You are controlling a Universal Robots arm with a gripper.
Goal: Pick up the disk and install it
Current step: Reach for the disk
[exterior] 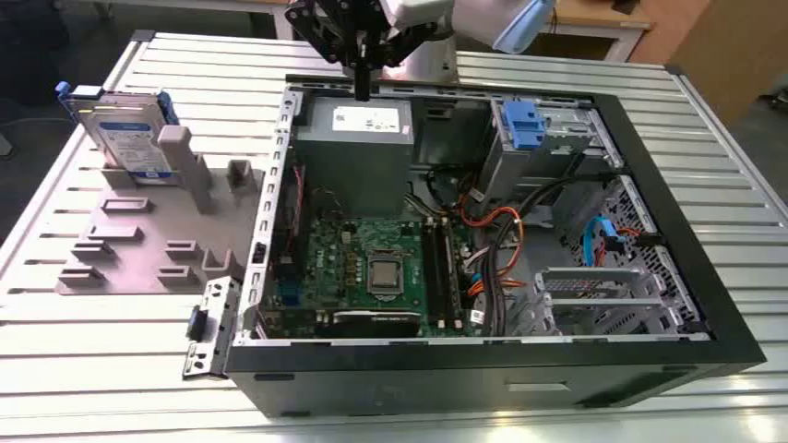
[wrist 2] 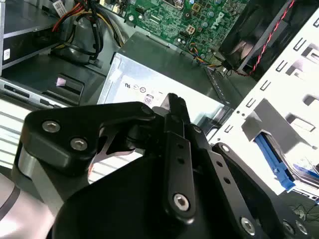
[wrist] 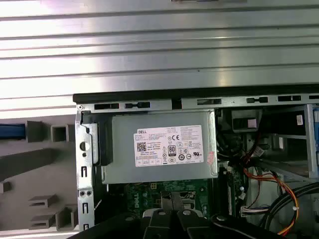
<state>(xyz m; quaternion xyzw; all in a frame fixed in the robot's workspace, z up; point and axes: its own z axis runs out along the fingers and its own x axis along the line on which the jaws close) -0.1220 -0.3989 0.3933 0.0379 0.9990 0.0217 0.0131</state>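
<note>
The ribbed bench (exterior: 74, 369) carries one open computer case (exterior: 493, 360) and one disk (exterior: 124, 134), upright in a grey fixture (exterior: 136, 249). My fingers (exterior: 364, 88), clenched empty, hang above the case's rim, the disk well apart.

Blue-framed silver disk (exterior: 125, 138); black claw (exterior: 364, 90); green motherboard (exterior: 357, 249)

A ribbed silver tabletop (exterior: 99, 388) lies brightly lit, with wooden furniture (exterior: 702, 46) and dark floor (exterior: 31, 65) beyond it.
</note>
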